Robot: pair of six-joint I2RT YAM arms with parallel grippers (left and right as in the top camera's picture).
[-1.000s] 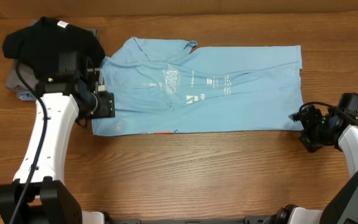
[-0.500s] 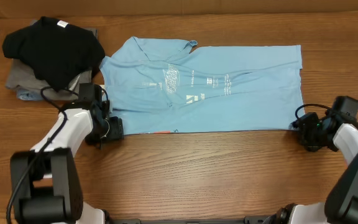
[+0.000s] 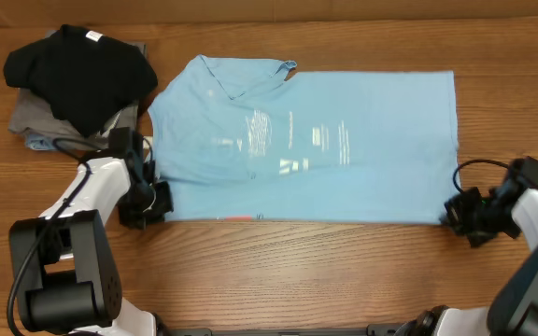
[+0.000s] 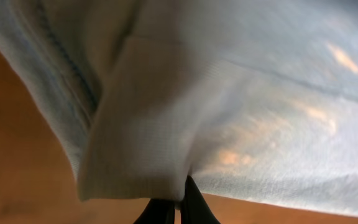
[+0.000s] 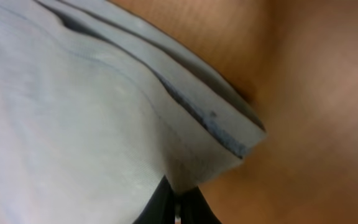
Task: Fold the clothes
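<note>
The clothes [image 3: 316, 140], a light sky-blue T-shirt with white print, lie spread and taut across the table's middle, collar at the upper left. My left gripper [image 3: 157, 203] is shut on the shirt's near left corner. In the left wrist view its black fingertips [image 4: 188, 208] pinch the fabric [image 4: 229, 112] that fills the frame. At the shirt's near right corner my right gripper [image 3: 452, 213] is shut on the hem. The right wrist view shows the layered hem [image 5: 185, 124] clamped between the fingertips [image 5: 157, 208].
A black shirt [image 3: 77, 70] lies bunched on grey folded garments [image 3: 28, 119] at the back left, close to the left arm. Bare wooden table [image 3: 306, 271] runs along the front edge.
Both grippers closed on the shirt's near corners and moved toward the front edge. The near edge came forward with them, and the shirt is now flatter and tauter, its wrinkles fewer.
</note>
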